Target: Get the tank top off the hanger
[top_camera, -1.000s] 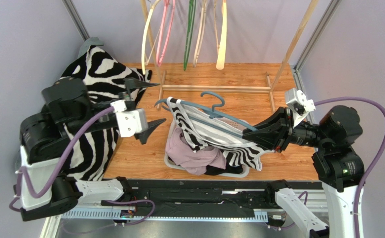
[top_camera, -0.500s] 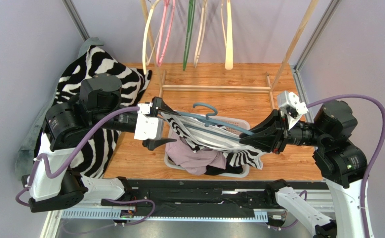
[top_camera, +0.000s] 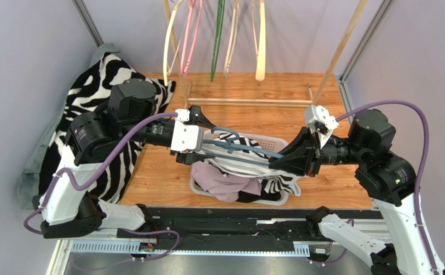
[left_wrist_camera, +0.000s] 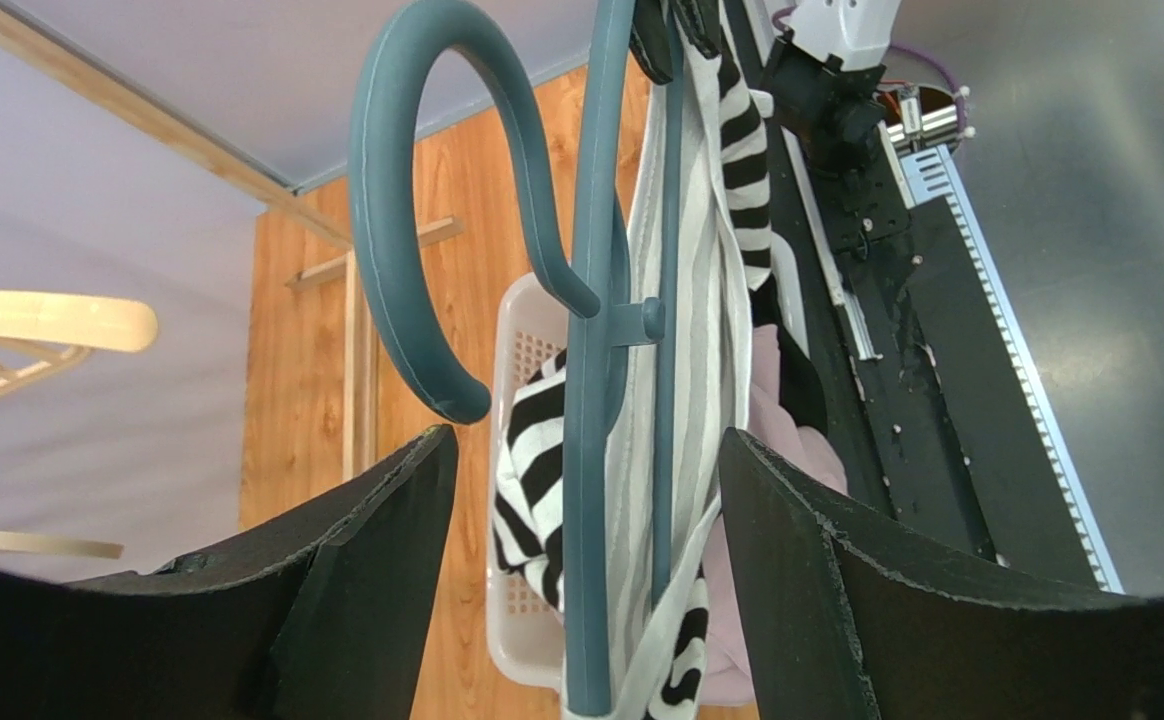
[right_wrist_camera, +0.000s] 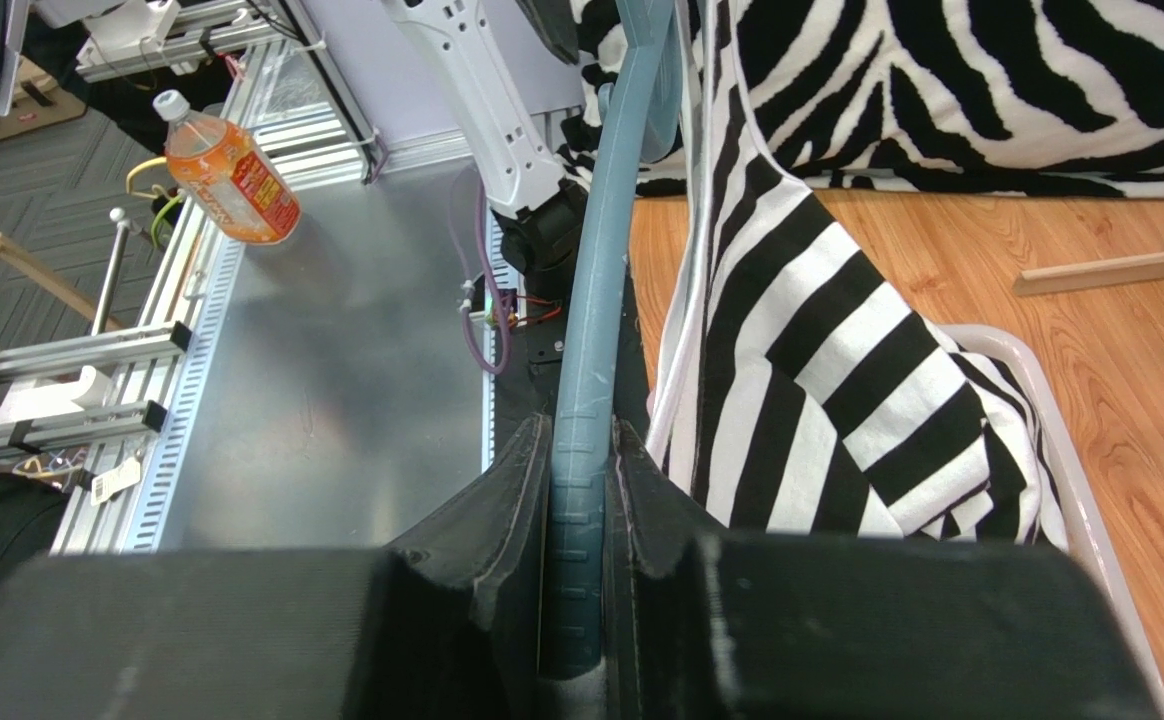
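**Two arms meet over the basket, hanger between them**

The left arm point(top_camera: 92, 137) rises from its base at the near left corner, folds at a high elbow and sends its forearm out to the right, roughly level, above the wooden table point(top_camera: 253, 91). Its wrist is rolled so that one finger lies toward the back of the table and the other toward the front. The left gripper point(top_camera: 206, 142) stands open. In the left wrist view its black fingers point(left_wrist_camera: 348, 570) straddle the left end of the hanger point(left_wrist_camera: 596, 300) with a clear gap on each side, touching neither the bar nor the cloth.

The right arm point(top_camera: 380, 143) mirrors this pose from the near right corner, with its forearm reaching left and tipped slightly down, so the two grippers point at each other. The right gripper point(top_camera: 276, 165) is clamped on the hanger's right end. Seen from its own wrist camera point(right_wrist_camera: 581, 450), both pads press against the teal bar.

The teal hanger point(top_camera: 248, 149) is held in the air above the white basket point(top_camera: 282, 143), with its hook toward the back of the table. The striped tank top point(top_camera: 236, 163) is draped on it and hangs down toward the basket, where a pink garment point(top_camera: 219, 180) lies. A zebra-print cloth point(top_camera: 110, 74) is heaped at the table's left edge, behind the left arm.
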